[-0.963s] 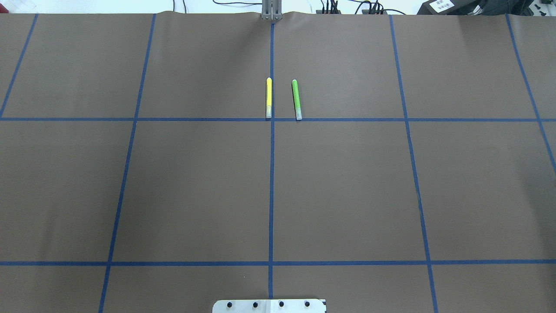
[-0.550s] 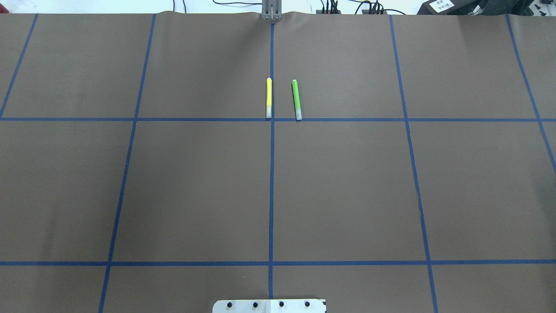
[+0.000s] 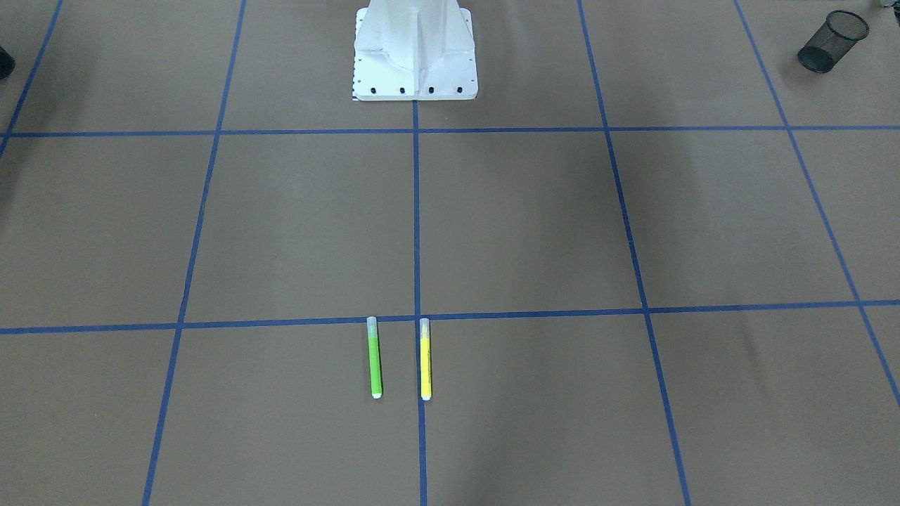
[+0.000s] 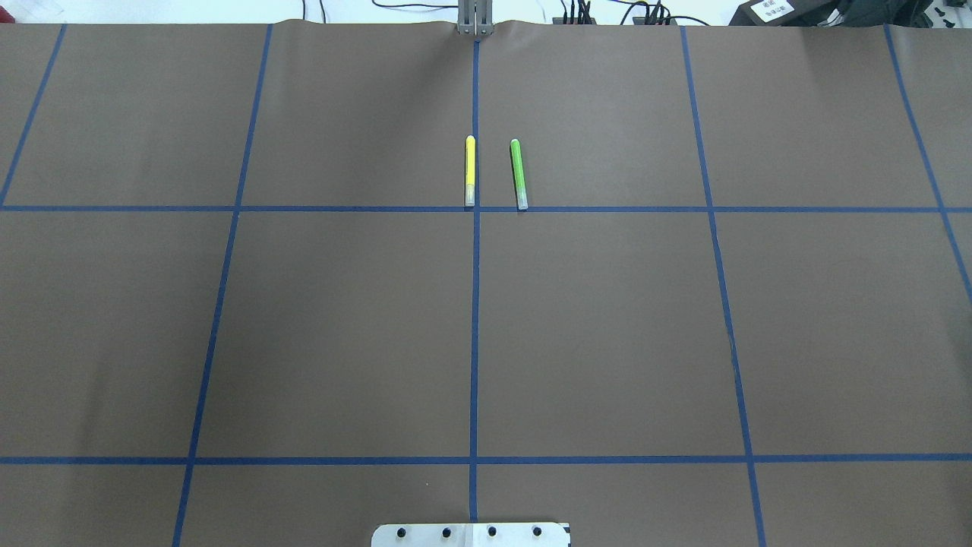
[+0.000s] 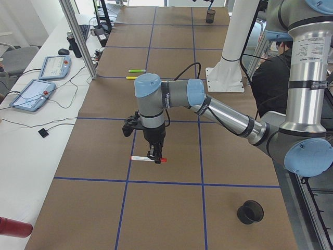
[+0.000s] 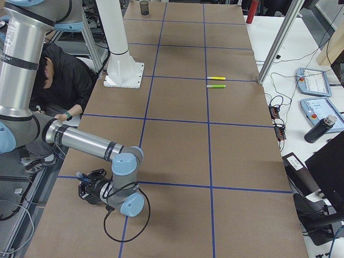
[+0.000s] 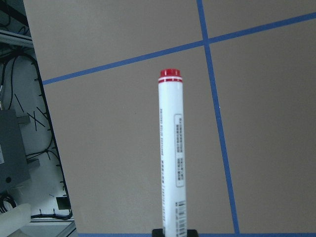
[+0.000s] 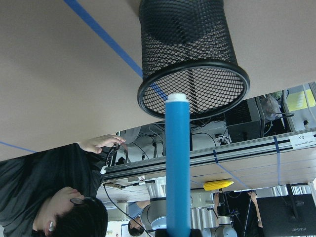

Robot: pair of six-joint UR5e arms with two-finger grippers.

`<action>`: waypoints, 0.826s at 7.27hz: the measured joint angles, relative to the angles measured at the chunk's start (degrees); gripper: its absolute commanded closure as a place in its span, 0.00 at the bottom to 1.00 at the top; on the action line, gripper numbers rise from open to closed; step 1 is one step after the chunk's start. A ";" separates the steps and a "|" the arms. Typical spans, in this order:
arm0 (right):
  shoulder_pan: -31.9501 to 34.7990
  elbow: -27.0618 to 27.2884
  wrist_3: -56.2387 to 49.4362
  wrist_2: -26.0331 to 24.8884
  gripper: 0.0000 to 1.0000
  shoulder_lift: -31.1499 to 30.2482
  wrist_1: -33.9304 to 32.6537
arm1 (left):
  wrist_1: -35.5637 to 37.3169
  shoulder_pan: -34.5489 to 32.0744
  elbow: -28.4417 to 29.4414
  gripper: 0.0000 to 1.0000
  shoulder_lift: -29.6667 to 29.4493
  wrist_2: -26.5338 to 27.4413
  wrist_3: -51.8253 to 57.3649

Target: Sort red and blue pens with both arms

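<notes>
The red pen [image 7: 171, 148], a white barrel with a red end, runs up the middle of the left wrist view. My left gripper [image 5: 154, 154] is shut on it and holds it level high above the brown table [image 5: 171, 192]. The blue pen [image 8: 177, 163] is clamped in my right gripper [image 6: 88, 189], which is shut. Its tip points at the rim of a black mesh cup [image 8: 187, 44] right ahead of it. Neither arm shows in the overhead or front-facing views.
A yellow highlighter [image 4: 470, 171] and a green highlighter [image 4: 519, 173] lie side by side at the far middle. Another black mesh cup [image 5: 250, 211] stands near my left arm. A person [image 6: 64, 80] sits beside the robot base [image 4: 471, 534].
</notes>
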 measured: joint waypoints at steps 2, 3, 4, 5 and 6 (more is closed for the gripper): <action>-0.03 -2.90 0.24 1.69 0.64 0.34 0.08 | -0.10 0.02 -0.01 1.00 0.00 0.00 0.00; -0.06 -4.66 0.40 2.81 0.34 0.71 0.65 | -0.20 0.03 0.04 1.00 0.00 0.01 0.02; -0.06 -5.75 0.68 3.41 0.30 0.93 1.93 | -0.25 0.03 0.05 1.00 0.00 0.05 0.06; -0.05 -6.40 1.11 3.78 0.01 1.06 3.28 | -0.24 0.03 0.01 1.00 0.00 0.06 0.06; -0.06 -6.73 1.57 4.00 0.00 1.21 4.78 | -0.19 0.04 -0.03 1.00 0.00 0.03 0.03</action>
